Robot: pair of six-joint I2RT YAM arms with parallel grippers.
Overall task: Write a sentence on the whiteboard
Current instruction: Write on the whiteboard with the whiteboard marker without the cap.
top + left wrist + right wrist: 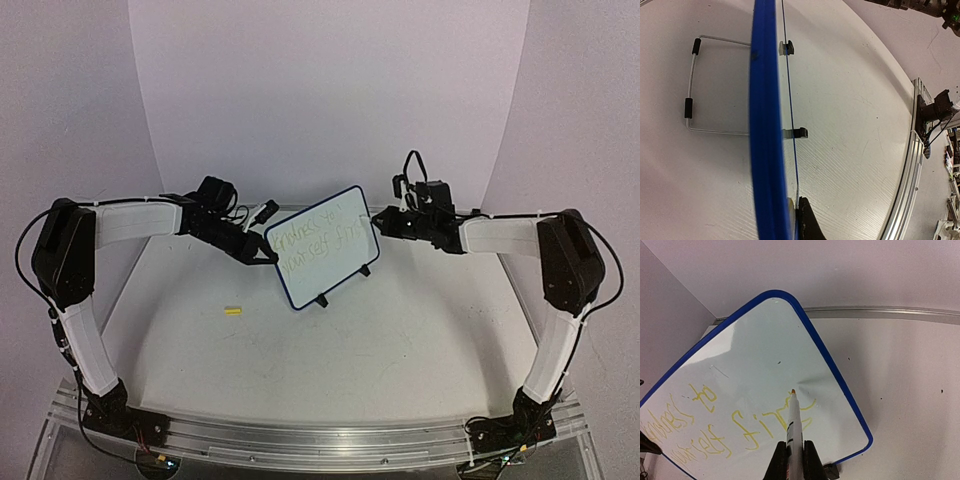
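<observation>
Gripping the whiteboard point(322, 228) by its edge, the left jaws are closed; right jaws clamp a marker point(795, 435), tip at the sentence point(715, 432).

In the overhead view the sentence point(318, 242) is too small to be read. From the right wrist, the whiteboard point(765, 355) is cut off by the picture's left and bottom edges (the opening letters of both lines are in view). The lower barrel of the marker point(792, 412) is hidden between the right gripper point(795, 449) fingers. From the left wrist the written face is hidden, the board being seen edge-on. A small yellow thing point(234, 311) near the left edge of the table point(400, 340) cannot be identified
</observation>
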